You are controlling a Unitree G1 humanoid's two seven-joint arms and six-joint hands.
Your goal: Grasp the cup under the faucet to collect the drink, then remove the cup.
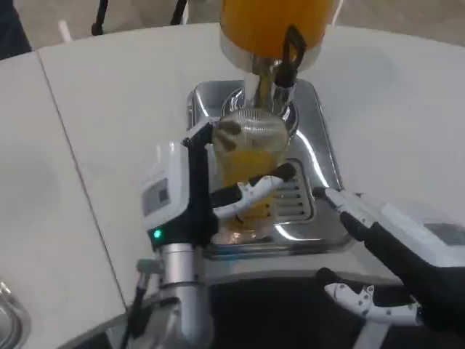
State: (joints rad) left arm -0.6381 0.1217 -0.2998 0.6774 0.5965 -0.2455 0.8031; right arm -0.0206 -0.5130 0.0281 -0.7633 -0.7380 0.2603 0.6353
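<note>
Table: a white round table (109, 109) is seen, with a seam running down its left part; a curved metal rim (9, 309) is cut off at the lower left corner.
Left hand: the white-backed left hand (211, 185) is raised over the tray's left part; its fingers are wrapped round the cup from the left, one white and black finger (251, 190) being laid across the cup's front; a green light is lit near its wrist.
Cup: a clear plastic cup (247, 156) partly filled with orange drink is held upright above the tray, directly under the faucet.
Dispenser: an orange drink dispenser (272, 25) with a black-handled metal faucet (283, 69) is set above a shiny steel drip tray (320, 138).
Right hand: the right hand (378, 254) is held raised beside the tray's right front corner, apart from the cup; its fingers are spread and nothing is held.
</note>
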